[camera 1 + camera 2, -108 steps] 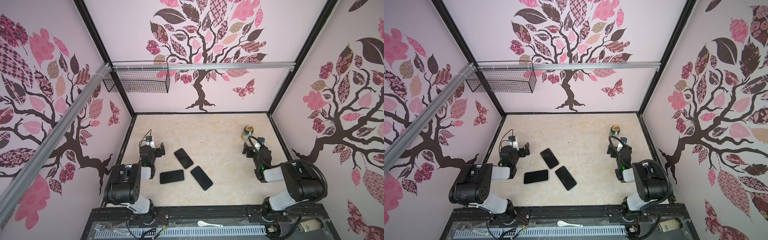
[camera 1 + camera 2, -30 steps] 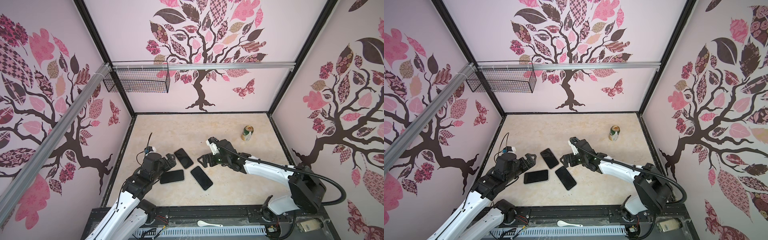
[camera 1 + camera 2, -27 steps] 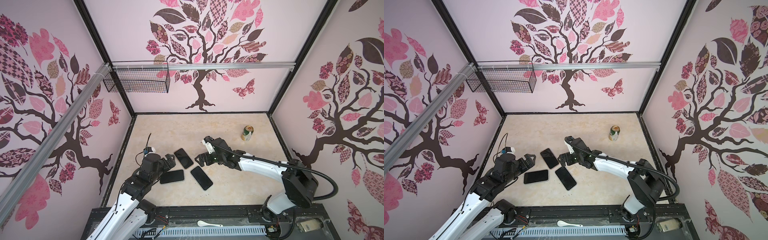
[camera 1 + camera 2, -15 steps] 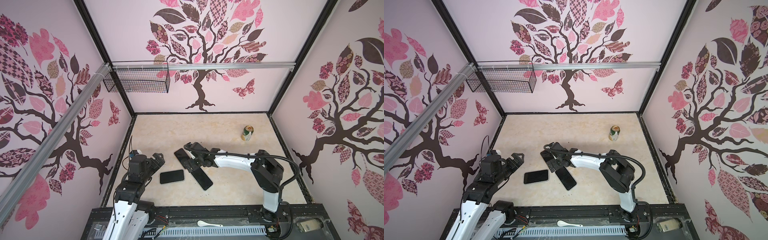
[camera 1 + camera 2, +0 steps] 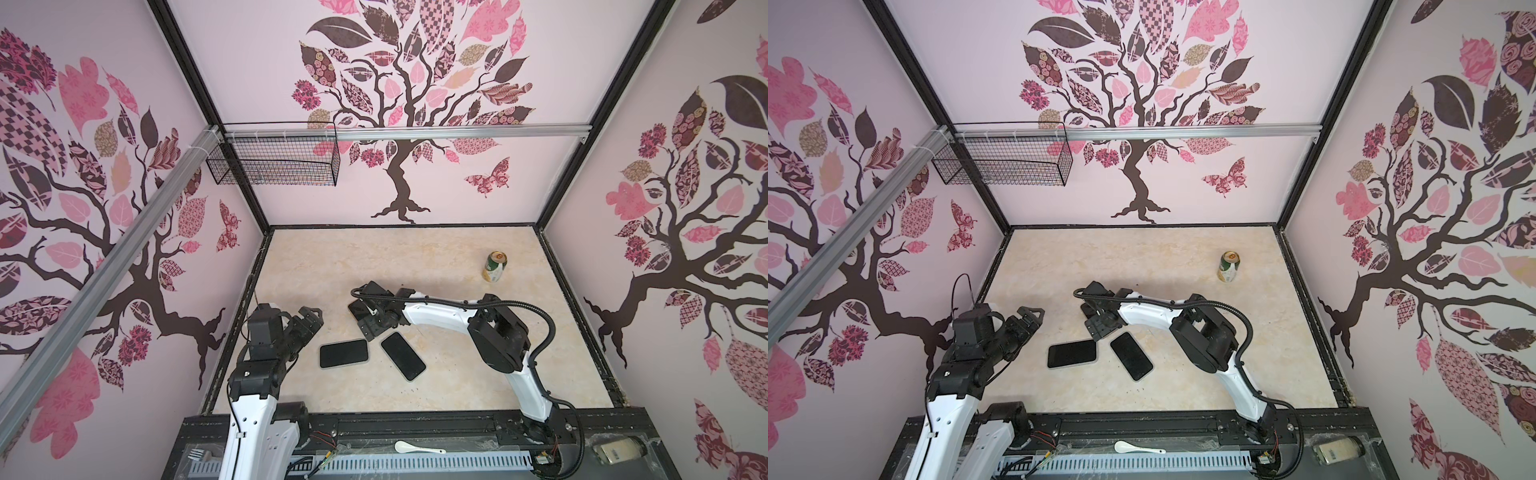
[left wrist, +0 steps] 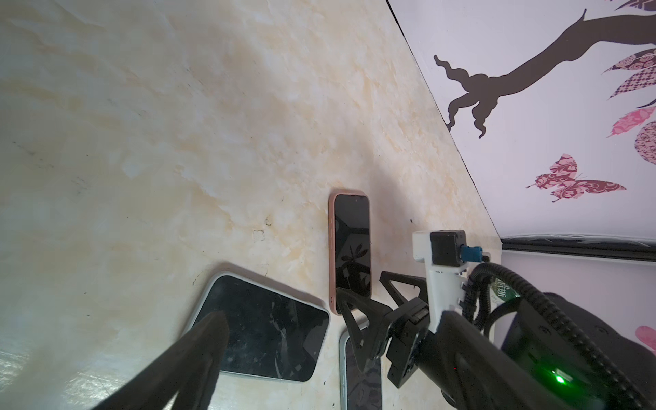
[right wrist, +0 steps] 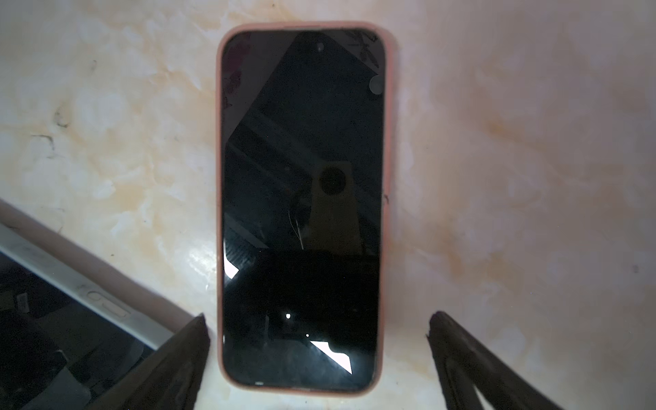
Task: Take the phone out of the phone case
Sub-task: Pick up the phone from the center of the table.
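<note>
In a top view, your right hand (image 5: pixel 376 325) is hovering wide open, empty, over the phone (image 5: pixel 356 309) on the table (image 5: pixel 415 257); your left hand (image 5: pixel 315 319) is gaping empty. Right wrist view: the pink-cased, dark-screened phone (image 7: pixel 301 206) is pointing lengthwise away from the hand.

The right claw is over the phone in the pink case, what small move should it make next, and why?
Probably move the right claw along the pink-cased phone toward its far end so its open jaws can close there. The jaws flank the near end with gaps on both sides, the phone lies flat on the table, and nothing is gripped yet.
</note>
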Controlling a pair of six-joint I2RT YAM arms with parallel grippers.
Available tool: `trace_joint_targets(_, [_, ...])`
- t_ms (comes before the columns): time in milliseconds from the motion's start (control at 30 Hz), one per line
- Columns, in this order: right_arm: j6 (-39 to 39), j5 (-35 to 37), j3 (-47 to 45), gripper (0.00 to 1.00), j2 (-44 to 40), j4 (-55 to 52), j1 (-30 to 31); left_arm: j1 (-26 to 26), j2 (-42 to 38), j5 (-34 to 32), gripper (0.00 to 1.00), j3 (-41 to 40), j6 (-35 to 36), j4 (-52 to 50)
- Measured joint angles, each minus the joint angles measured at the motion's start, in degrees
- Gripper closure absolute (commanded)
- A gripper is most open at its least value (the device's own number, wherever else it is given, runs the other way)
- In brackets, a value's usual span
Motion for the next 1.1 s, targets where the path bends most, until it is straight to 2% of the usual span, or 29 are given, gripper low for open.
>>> trace_joint_targets(167, [-0.83, 0.59, 5.86, 0.01, 4.09, -3.54, 0.02, 0.00, -0.22, 0.63, 0.04, -1.05, 0.02, -0.22])
trace_joint_targets(367, [-1.90, 1.81, 16.96, 0.01, 10.64, -8.37, 0.02, 0.00, -1.90, 0.42, 0.04, -1.05, 0.00, -0.76])
trace_joint_targets(667, [-3.96, 2.89, 35.54, 0.09, 21.14, -14.36, 0.02, 0.00, -5.97, -5.09, 0.04, -1.05, -1.92, -5.53])
trace_joint_targets(733, [-4.39, 2.97, 37.68, 0.13, 22.32, -15.21, 0.02, 0.00, -6.78, -5.57, 0.04, -1.05, -2.14, -6.10])
trace_joint_targets(967, [-5.03, 3.45, 39.01, 0.36, 22.91, -15.93, 0.02, 0.00, -6.99, -6.14, 0.04, -1.05, -2.43, -6.62])
trace_joint_targets(1100, [-4.70, 3.87, 39.19, 0.43, 22.91, -16.33, -0.26, 0.00, -6.01, -5.97, 0.02, -1.05, -2.54, -5.57])
